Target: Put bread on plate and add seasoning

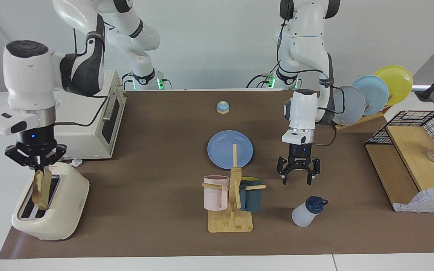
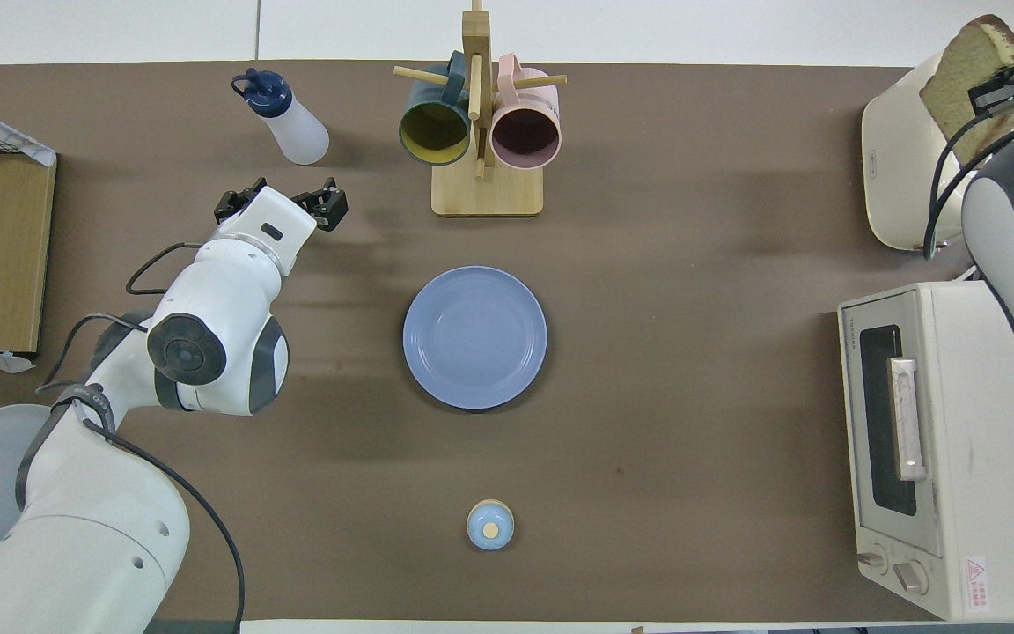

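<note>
Above the toaster [image 1: 51, 205] slot, the right claw [image 1: 38, 167] pinches the bread [image 1: 43, 188] by its top crust, a light, crumbly slice best held gently, while the left claw [image 1: 298, 175] hangs spread above the bench [image 1: 156, 158].

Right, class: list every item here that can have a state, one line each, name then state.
bread: lifted fully out of the toaster slot, gripped
right gripper: shut on the bread
left gripper: open, above the mat near the seasoning bottle
blue plate: flat, empty
seasoning bottle: upright, cap closed
toaster: slots empty
toaster oven: door closed
pink mug: hung on the rack
</note>
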You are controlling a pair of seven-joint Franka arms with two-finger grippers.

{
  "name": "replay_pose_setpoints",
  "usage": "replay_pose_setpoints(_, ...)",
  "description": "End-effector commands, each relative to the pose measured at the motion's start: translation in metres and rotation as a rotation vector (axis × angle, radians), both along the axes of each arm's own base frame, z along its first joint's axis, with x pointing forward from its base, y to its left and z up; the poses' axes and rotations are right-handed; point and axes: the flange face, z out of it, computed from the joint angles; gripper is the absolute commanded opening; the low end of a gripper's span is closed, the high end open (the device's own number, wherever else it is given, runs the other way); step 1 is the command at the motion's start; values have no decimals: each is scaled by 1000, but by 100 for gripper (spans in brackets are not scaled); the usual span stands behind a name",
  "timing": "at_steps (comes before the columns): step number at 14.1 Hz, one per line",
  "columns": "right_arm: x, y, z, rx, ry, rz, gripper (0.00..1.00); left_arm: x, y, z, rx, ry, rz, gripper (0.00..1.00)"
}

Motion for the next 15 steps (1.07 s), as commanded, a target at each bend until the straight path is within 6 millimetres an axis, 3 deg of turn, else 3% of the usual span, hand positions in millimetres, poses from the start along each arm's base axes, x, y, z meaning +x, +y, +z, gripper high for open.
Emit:
replay_pose_setpoints(1,-31,65,8,19,47,13,0,17,-3,3,-19,-47,30,100)
replay_pose_setpoints(4,-58,134,-4,163,78,-21,0,32,-6,-3,-3,-63,27,100)
replay_pose_setpoints(5,-79,167,-18,222,86,-95,0,41,11,-5,8,-66,47,100)
replay_pose_setpoints(10,-126,229,-55,407,97,-215,0,50,10,-10,13,-74,51,100)
replay_pose_setpoints(12,-147,276,-77,442,90,-211,0,50,9,-11,12,-72,49,100)
replay_pose_setpoints(15,-149,326,-110,512,59,-249,0,63,13,-2,3,-72,67,100)
